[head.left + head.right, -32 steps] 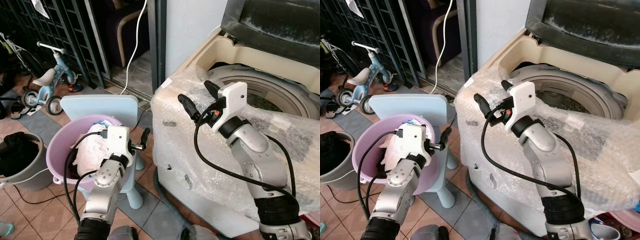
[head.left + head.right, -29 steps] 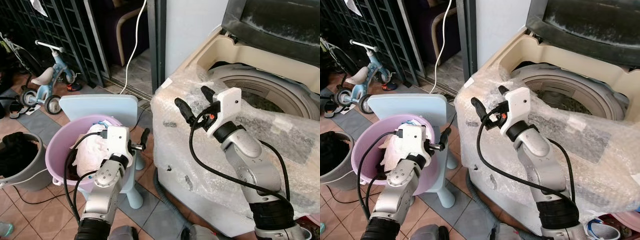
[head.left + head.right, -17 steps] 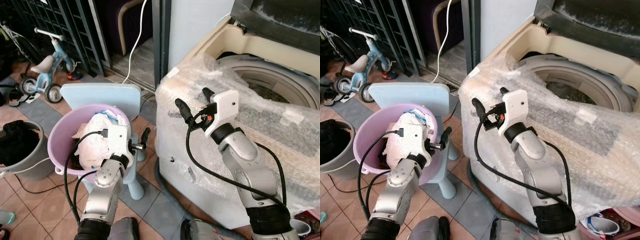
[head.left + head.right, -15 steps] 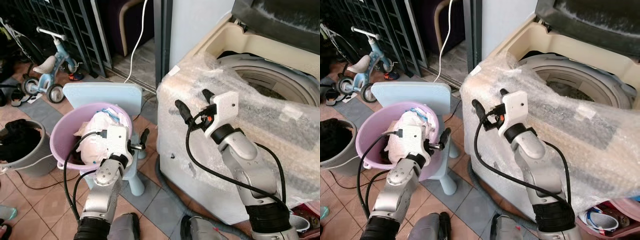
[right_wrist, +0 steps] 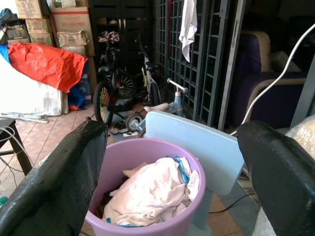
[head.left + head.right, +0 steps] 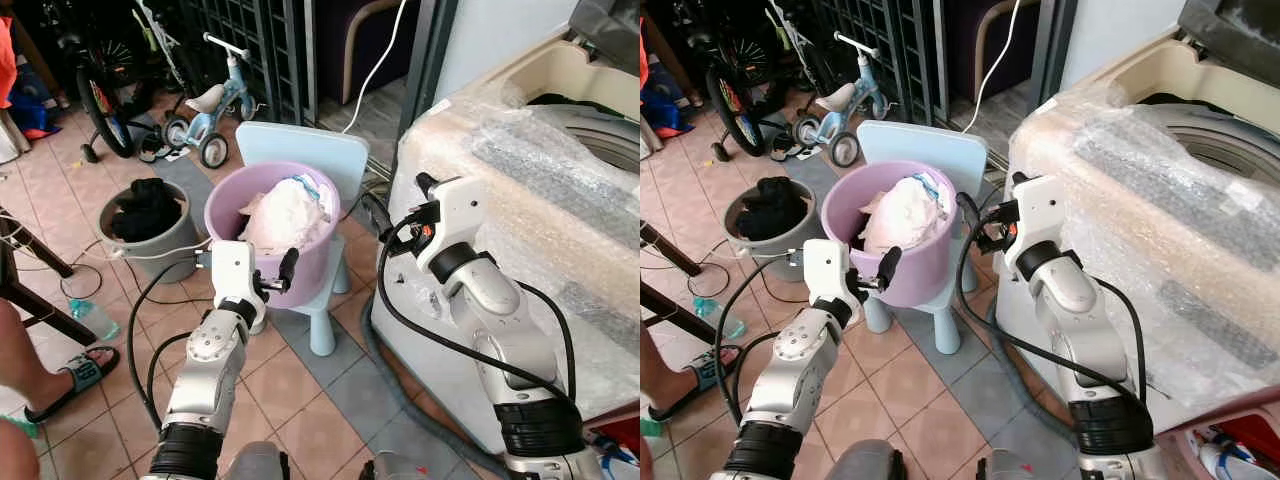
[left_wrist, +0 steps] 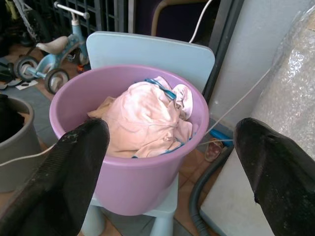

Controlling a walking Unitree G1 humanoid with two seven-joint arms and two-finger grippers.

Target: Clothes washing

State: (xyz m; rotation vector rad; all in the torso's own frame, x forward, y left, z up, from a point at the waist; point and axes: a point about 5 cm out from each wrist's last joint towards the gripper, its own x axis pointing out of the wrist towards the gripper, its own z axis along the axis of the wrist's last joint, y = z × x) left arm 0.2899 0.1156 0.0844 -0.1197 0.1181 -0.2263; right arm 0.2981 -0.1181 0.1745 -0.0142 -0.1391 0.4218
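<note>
Left wrist view — pink clothes (image 7: 147, 120) heaped in purple tub (image 7: 78, 98), between spread fingers of left gripper (image 7: 167, 167); tub bottom hidden. Right gripper (image 5: 172, 162) likewise spread.

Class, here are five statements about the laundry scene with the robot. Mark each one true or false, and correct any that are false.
1. The purple tub stands on a light blue child's chair. True.
2. The tub is empty. False: pale pink clothes are piled in it.
3. The left gripper is closed on the clothes. False: its fingers are spread open, short of the tub, holding nothing.
4. The washing machine is partly covered in bubble wrap. True.
5. The grey bucket sits on top of the washing machine. False: it stands on the tiled floor, beside the tub, with dark clothes in it.
</note>
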